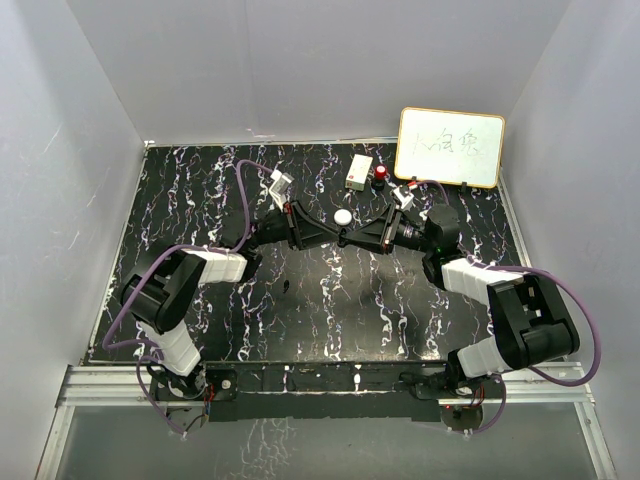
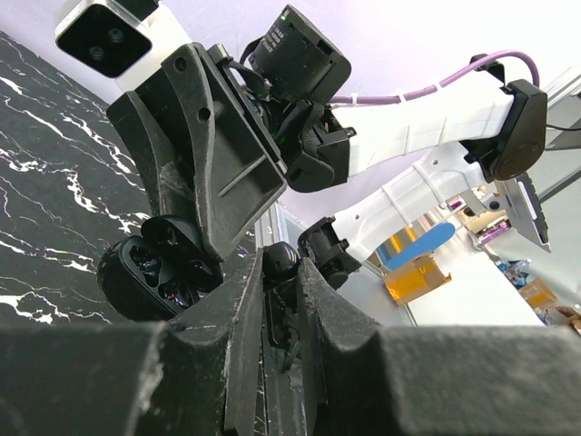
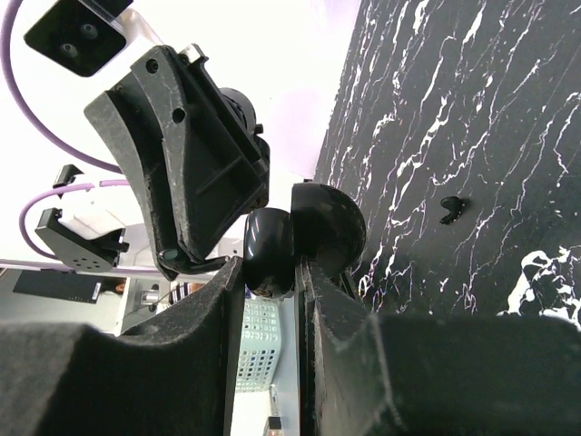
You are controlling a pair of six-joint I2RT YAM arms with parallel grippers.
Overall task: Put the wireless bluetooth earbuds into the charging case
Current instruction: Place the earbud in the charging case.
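My two grippers meet above the table's middle in the top view. My left gripper [image 1: 333, 236] [image 2: 281, 277] is shut on a tiny black stemmed earbud [image 2: 281, 261], whose round head sticks out between the fingertips. My right gripper [image 1: 353, 239] [image 3: 270, 268] is shut on one half of the open black round charging case [image 3: 269, 247]; the other half [image 3: 329, 225] lies outside the finger. In the left wrist view the open case [image 2: 150, 272] shows its glossy wells just left of the held earbud. The second earbud [image 3: 451, 209] [image 1: 288, 288] lies on the black marbled table.
A white round puck [image 1: 343, 216] lies just behind the grippers. A white box [image 1: 358, 171], a red object [image 1: 381, 175] and a framed whiteboard [image 1: 450, 146] stand at the back right. White walls enclose the table [image 1: 200, 190].
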